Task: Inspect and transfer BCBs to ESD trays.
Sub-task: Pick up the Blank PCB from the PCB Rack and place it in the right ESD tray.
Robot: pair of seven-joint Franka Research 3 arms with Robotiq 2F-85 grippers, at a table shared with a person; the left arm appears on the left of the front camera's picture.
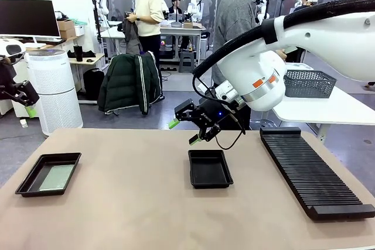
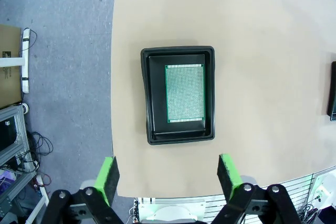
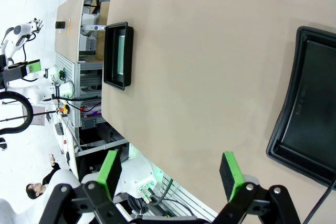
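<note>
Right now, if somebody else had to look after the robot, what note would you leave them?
Left end effector: open, holding nothing, high above the left tray.
Right end effector: open, holding nothing, hovering well above and to the side of the middle tray.
Things: one BCB lies flat inside the left tray. The middle tray has no board in it. The slotted rack sits on the table's right side.
Done: one board is in a tray.
Left: the middle tray probably needs a board next.
</note>
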